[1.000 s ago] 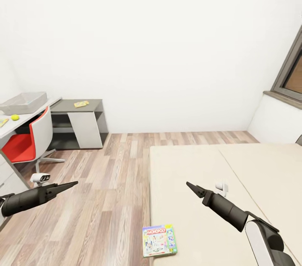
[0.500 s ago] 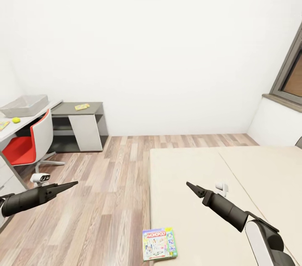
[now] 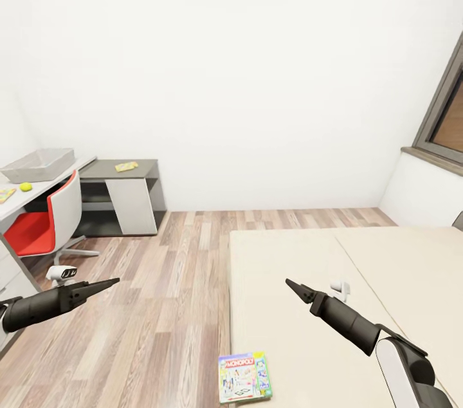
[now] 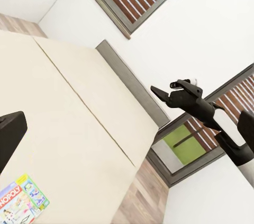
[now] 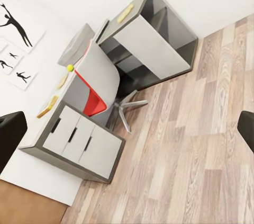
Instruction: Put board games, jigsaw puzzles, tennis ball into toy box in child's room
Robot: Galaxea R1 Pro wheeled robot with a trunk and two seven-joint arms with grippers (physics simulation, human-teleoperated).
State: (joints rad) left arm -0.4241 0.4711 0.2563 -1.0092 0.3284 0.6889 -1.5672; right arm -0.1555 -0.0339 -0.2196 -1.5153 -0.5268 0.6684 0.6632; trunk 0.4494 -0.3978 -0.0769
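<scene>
Both claws, left (image 3: 109, 281) and right (image 3: 290, 284), hover empty with fingers spread apart, the left above the floor and the right above the bed (image 3: 302, 331), where a Monopoly board game (image 3: 244, 376) lies.

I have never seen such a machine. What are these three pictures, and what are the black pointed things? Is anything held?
It is a simulated robot with two arms in a child's room. The large picture comes from a camera on its head. The black pointed things are its left gripper and right gripper; both look open and hold nothing.

The other two pictures come from cameras on the wrists, looking along the fingers.

On the bed lies one board game, near the edge. On the table stand the grey toy box and a tennis ball. A red chair stands at the table.
</scene>
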